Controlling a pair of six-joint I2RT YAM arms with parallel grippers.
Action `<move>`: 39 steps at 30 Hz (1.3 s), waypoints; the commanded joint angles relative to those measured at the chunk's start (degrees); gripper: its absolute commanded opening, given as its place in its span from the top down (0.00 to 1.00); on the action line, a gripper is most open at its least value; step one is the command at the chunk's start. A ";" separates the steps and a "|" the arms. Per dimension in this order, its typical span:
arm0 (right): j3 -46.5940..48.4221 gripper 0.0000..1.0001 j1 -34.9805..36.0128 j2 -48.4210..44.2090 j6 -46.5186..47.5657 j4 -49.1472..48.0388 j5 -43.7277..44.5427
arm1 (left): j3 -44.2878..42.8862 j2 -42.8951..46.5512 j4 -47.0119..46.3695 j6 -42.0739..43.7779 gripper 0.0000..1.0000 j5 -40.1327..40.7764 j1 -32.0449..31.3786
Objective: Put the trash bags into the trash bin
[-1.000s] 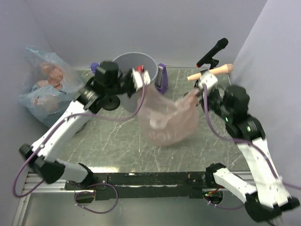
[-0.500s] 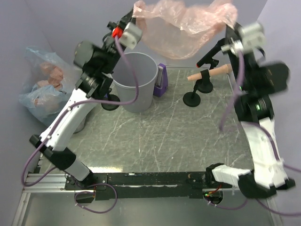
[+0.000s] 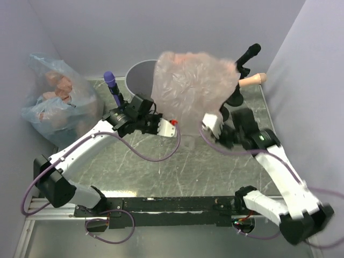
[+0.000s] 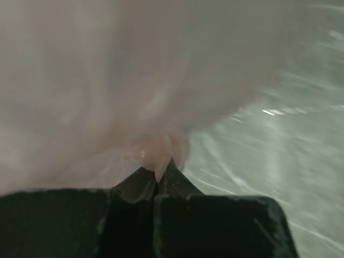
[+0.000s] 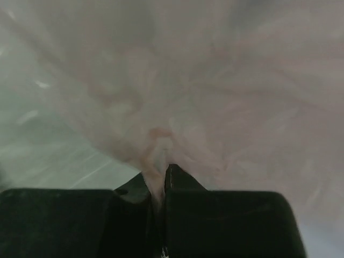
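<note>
Two grippers over mid-table, well apart: left gripper (image 4: 157,180) pinched tight on a gathered fold of the bag (image 3: 191,86), right gripper (image 5: 161,177) clamped on another fold. One bag between them: thin, pink, translucent, crinkled, billowed up above both. Bare green marbled table (image 3: 204,172) toward the near edge. Behind the bag, one round grey bin (image 3: 138,78) at the far edge, partly hidden. One stuffed clear sack (image 3: 54,102) at the left edge. One black mic (image 3: 248,54) near the far right corner.

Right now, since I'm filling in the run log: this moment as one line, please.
left claw: shut on pink bag | right claw: shut on pink bag | bag: billowed, hiding part of trash bin
</note>
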State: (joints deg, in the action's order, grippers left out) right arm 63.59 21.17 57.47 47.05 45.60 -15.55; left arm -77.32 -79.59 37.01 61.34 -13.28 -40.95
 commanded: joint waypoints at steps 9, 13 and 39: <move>2.33 1.00 0.19 -19.95 -13.82 -5.77 2.00 | -4.41 10.69 -4.05 -21.14 0.99 -9.14 -0.10; 1.97 1.00 0.10 -14.78 -15.93 -14.91 10.34 | -9.50 5.60 -7.13 -32.40 0.99 -5.37 -0.10; 20.20 1.00 -2.36 1.25 -3.82 -53.74 10.71 | -18.87 0.48 -50.61 -14.89 0.99 4.24 -3.08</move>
State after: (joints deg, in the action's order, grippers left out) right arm 92.68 18.48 60.66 38.52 -12.43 -5.50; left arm -107.18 -81.34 -17.34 37.04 -2.79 -43.35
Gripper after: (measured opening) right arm 0.004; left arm 0.013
